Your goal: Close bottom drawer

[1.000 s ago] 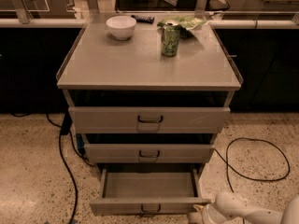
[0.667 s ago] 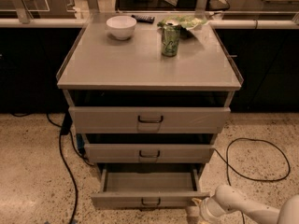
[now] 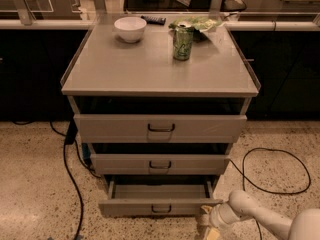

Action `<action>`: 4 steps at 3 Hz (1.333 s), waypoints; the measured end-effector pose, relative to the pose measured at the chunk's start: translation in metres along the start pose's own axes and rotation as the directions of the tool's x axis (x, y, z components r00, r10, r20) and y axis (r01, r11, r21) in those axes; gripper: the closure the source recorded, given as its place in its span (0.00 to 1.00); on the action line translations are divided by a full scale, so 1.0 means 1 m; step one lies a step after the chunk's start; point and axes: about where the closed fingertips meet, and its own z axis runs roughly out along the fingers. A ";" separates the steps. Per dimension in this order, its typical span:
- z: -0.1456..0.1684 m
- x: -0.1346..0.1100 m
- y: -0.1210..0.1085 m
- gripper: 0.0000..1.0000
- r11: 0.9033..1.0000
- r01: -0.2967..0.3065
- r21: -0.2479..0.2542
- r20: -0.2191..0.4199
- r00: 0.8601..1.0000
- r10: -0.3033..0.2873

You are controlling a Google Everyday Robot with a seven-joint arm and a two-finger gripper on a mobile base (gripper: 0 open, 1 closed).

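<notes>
The robot's gripper sits low at the right front corner of the bottom drawer, against or just beside its front panel; the claw is wide open, and it appears to hold nothing. Over the past second the pale arm has swung in from the right, and the drawer front has slid back toward the cabinet, leaving less of the tray showing. That suggests the push is under way. The job is not done: the drawer still juts well forward of the middle drawer and the top drawer above it.

On the grey cabinet top stand a white bowl and a green can, with a crumpled green packet just behind the can and a dark remote-like object near the back edge. The floor is speckled terrazzo. A black cable trails down the left side and another loops at right.
</notes>
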 end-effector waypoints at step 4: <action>0.027 -0.022 -0.097 0.00 0.956 -0.206 0.207 0.209 0.964 0.162</action>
